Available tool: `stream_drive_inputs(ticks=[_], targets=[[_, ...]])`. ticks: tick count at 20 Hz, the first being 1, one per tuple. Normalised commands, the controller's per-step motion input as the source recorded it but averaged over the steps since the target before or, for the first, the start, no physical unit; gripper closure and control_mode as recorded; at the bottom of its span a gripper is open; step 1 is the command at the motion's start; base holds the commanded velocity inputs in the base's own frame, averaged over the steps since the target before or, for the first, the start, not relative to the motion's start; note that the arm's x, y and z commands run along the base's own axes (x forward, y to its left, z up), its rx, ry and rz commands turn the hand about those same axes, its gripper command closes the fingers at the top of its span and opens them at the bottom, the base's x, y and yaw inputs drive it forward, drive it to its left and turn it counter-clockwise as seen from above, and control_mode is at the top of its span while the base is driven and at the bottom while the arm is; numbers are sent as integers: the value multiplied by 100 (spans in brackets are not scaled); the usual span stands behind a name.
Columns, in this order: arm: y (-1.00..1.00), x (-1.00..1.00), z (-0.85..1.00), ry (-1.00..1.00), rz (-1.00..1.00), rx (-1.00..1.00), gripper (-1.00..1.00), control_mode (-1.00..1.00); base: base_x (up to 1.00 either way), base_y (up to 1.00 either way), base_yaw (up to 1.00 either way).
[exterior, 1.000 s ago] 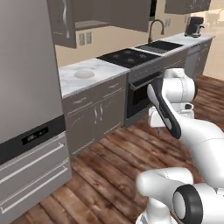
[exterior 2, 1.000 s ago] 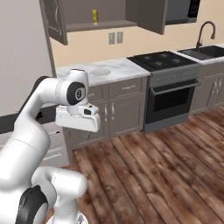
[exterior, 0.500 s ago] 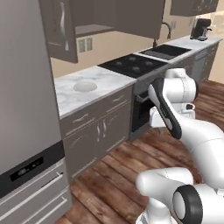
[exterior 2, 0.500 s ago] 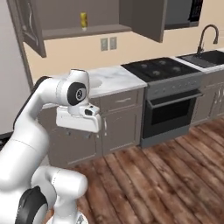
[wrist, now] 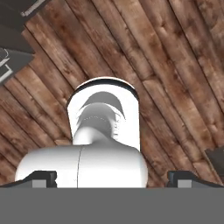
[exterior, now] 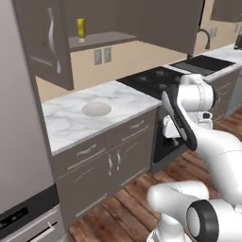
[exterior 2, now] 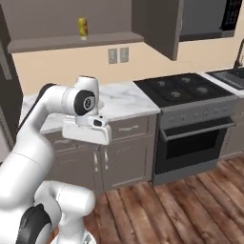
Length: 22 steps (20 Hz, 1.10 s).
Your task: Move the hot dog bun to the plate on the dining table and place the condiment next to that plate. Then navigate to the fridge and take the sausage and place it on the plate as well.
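On the open shelf: the condiment [exterior: 81, 29] [exterior 2: 83, 27] stands upright, a small yellow bottle with a darker band near its foot; too small to read any label
On the marble counter: a pale round plate [exterior: 96, 109] lies flat below the shelf and a little to its right in the left base view, well apart from the bottle; nothing shows on it
Around: grey cabinet door [exterior: 43, 42] hangs open at the shelf's left; wall outlets [exterior: 102, 55] [exterior 2: 118, 55] sit under the shelf; black cooktop [exterior: 153, 78] [exterior 2: 186, 88] adjoins the counter, with the oven [exterior 2: 197, 143] below it; a sink faucet [exterior: 204, 37] stands further along; the fridge [exterior: 19, 156] rises at the left edge of the left base view; grey base cabinets [exterior: 109, 165] front the counter
In the way: the counter and its cabinets lie between the base and the shelf
Arm: folded close over the base, elbow raised, wrist turned down; the hand hangs in front of the cabinets, above the wood floor [wrist: 175, 65]
Gripper [wrist: 112, 177]: points down at the floorboards; jaws spread fully wide, fingertips [wrist: 43, 177] far apart at the hand view's bottom, nothing between them
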Motion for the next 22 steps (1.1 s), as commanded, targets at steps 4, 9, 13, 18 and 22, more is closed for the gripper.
stream_drive_inputs(ticks=[4, 9, 13, 18, 22], targets=[[0, 0, 0, 0, 0, 0, -100, 100, 71, -30, 45], [0, 0, 0, 0, 0, 0, -100, 100, 55, -24, 59], [0, 0, 0, 0, 0, 0, -100, 100, 52, -32, 59], [0, 0, 0, 0, 0, 0, -100, 100, 44, -47, 47], [0, 0, 0, 0, 0, 0, -100, 100, 33, -50, 15]])
